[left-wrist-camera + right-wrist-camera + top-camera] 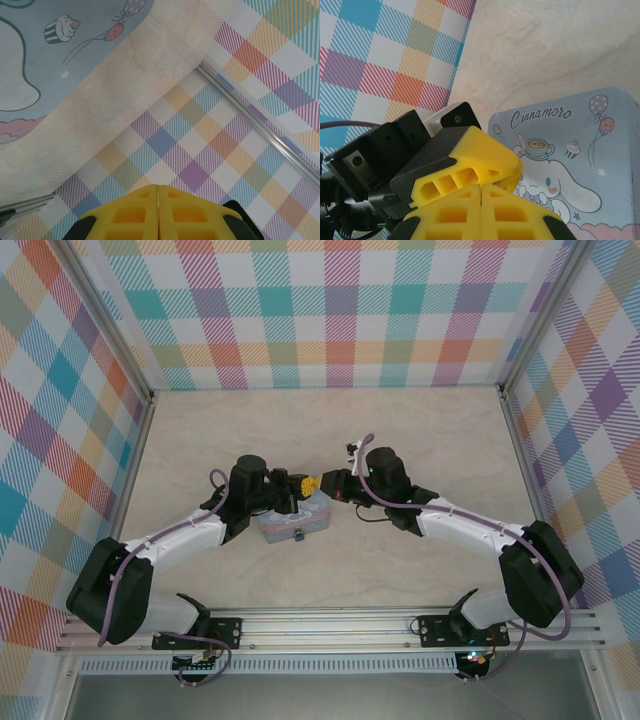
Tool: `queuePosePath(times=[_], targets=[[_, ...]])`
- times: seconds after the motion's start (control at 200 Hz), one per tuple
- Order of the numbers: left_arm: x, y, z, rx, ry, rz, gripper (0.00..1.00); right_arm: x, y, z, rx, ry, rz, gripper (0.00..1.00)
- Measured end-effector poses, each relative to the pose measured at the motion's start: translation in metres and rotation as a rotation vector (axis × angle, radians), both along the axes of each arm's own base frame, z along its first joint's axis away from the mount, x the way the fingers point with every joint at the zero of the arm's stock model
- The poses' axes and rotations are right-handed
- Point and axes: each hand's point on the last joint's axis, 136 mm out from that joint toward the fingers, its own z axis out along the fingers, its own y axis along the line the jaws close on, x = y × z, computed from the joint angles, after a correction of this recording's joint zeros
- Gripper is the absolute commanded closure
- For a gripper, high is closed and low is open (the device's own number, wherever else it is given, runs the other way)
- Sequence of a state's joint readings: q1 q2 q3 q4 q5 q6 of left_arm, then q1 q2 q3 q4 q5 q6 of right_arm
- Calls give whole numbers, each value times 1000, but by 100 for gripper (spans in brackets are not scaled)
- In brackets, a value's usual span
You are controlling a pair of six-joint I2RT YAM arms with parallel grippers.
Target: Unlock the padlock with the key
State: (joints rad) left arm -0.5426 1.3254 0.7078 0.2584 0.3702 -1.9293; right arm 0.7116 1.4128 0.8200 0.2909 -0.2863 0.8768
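Observation:
My two grippers meet tip to tip above the pastel-blue cartoon tin point(293, 520). The left gripper point(303, 483) comes in from the left and the right gripper point(322, 483) from the right. In the left wrist view the yellow fingers point(140, 215) are pressed together, so the left gripper point(158, 188) is shut, with nothing showing between them. The right gripper point(481, 186) is also shut, and the left gripper's yellow fingers point(485, 157) lie across its tips. A tiny dark-blue spot on the tin's near side looks like the padlock point(298, 534). The key is hidden.
The tin's lid point(580, 165) with its cartoon dog lies just below the meeting fingertips. Plaid walls point(340, 310) close off the beige table point(330, 425) at the back and both sides. An aluminium rail point(330, 625) runs along the near edge.

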Motion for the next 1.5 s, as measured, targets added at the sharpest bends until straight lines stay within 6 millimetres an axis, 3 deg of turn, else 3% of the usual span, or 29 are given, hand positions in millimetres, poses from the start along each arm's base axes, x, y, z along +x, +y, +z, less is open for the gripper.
queuePosePath(times=[0.14, 0.26, 0.39, 0.545, 0.66, 0.935, 1.165, 1.5], targets=[[6, 8, 22, 135, -135, -11, 99, 3, -3, 12, 56, -20, 14, 79], [19, 24, 72, 283, -370, 15, 100, 1, -18, 19, 112, -35, 19, 64], [16, 41, 131, 419, -662, 23, 99, 0, -25, 28, 182, -47, 45, 50], [6, 46, 167, 541, -927, -20, 98, -13, -15, 67, 317, -138, 161, 40], [1, 40, 178, 604, -1069, -83, 100, -19, -6, 92, 405, -199, 244, 40], [-9, 29, 200, 608, -1256, -145, 100, -29, 19, 129, 488, -289, 364, 43], [-13, 25, 208, 577, -1298, -152, 100, -30, 27, 135, 512, -314, 382, 48], [-13, 23, 204, 562, -1297, -153, 100, -26, 27, 149, 530, -348, 368, 54]])
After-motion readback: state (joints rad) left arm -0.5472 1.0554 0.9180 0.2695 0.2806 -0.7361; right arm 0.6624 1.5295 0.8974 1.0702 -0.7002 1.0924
